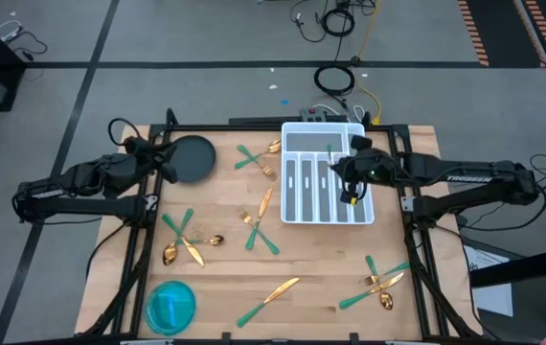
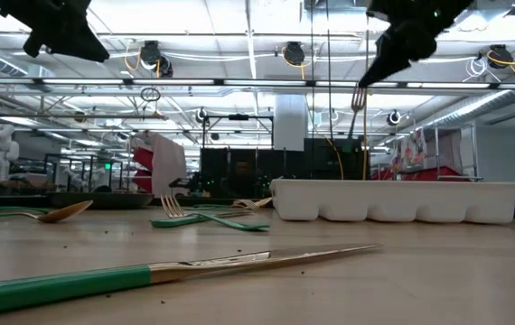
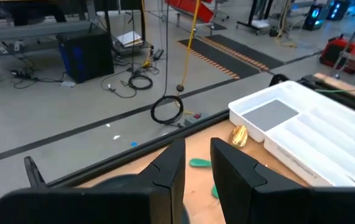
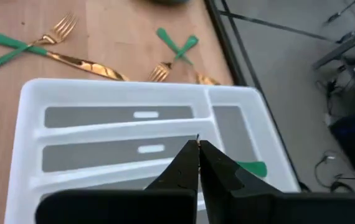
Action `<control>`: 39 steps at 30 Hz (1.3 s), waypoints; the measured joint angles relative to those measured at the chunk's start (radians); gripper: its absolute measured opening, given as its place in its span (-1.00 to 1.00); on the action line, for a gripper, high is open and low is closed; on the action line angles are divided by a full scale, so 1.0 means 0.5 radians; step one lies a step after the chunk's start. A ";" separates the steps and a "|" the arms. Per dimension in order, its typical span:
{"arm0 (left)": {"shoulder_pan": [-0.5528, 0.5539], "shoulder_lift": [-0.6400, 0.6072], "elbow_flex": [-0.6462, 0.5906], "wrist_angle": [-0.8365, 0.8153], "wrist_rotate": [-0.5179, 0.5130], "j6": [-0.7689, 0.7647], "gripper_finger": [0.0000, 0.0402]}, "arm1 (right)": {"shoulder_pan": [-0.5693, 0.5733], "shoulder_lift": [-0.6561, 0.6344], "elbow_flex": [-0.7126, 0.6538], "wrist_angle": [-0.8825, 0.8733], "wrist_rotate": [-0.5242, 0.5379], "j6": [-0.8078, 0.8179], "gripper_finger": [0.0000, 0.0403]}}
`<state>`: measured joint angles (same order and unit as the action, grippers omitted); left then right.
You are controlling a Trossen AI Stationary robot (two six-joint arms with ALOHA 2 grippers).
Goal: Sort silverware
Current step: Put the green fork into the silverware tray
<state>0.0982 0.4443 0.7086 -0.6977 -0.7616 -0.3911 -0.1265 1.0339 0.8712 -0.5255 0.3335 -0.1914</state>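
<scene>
Gold-headed, green-handled silverware lies scattered on the wooden table: two crossed pieces (image 1: 254, 158) at the far middle, a knife and a fork (image 1: 259, 220) in the centre, a cluster (image 1: 185, 240) at the left, a knife (image 1: 278, 290) near the front and a cluster (image 1: 378, 278) at the front right. My right gripper (image 1: 350, 182) hovers over the white compartmented tray (image 1: 297, 126), shut on a fork (image 2: 359, 97). My left gripper (image 3: 198, 155) stands open and empty above a dark round plate (image 1: 192, 158) at the far left. My right gripper holds the fork between its shut fingers (image 4: 190, 165), slanting down from the table's right. The fork's gold head (image 2: 359, 97) shows just under the fingertips, high above the tray. A green handle end (image 4: 252, 168) shows beside the fingers, which hide the exact spot they pinch.
A blue round bowl (image 1: 170, 307) sits at the front left corner. The tray's long compartments (image 4: 118, 115) show grey bottoms. A black frame (image 1: 144, 240) runs along the table's sides. Bare wood lies between the front knife and the tray.
</scene>
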 joint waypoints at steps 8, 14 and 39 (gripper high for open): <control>0.000 0.122 0.000 0.000 -0.001 0.009 -0.58 | 0.000 -0.083 -0.290 0.134 -0.045 0.166 -1.00; 0.000 0.187 0.000 0.000 -0.001 0.009 -0.58 | 0.000 -0.160 -0.398 0.134 -0.037 0.227 -1.00; -0.001 0.199 0.000 -0.001 -0.014 0.027 -0.58 | -0.019 -0.265 -0.904 0.443 -0.098 0.154 -1.00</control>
<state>0.0978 0.5438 0.7086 -0.6983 -0.7685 -0.3778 -0.1357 0.9012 0.4192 -0.3038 0.2844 -0.1145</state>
